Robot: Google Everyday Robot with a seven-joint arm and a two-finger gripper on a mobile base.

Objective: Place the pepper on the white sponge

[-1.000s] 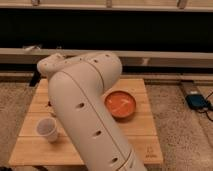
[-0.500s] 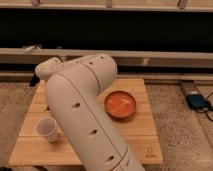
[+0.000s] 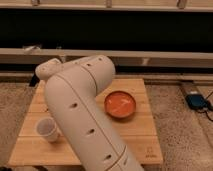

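My white arm (image 3: 80,110) fills the middle of the camera view and covers much of the wooden table (image 3: 140,135). Its far end points to the table's back left (image 3: 45,71). My gripper is out of sight behind the arm. The pepper and the white sponge are hidden or out of view.
A white cup (image 3: 46,129) stands at the table's front left, close beside the arm. An orange bowl (image 3: 120,105) sits right of centre. A blue device with a cable (image 3: 196,101) lies on the floor at the right. A dark shelf wall runs behind the table.
The arm's upper end has shifted slightly left and down. The cup and the bowl have not moved.
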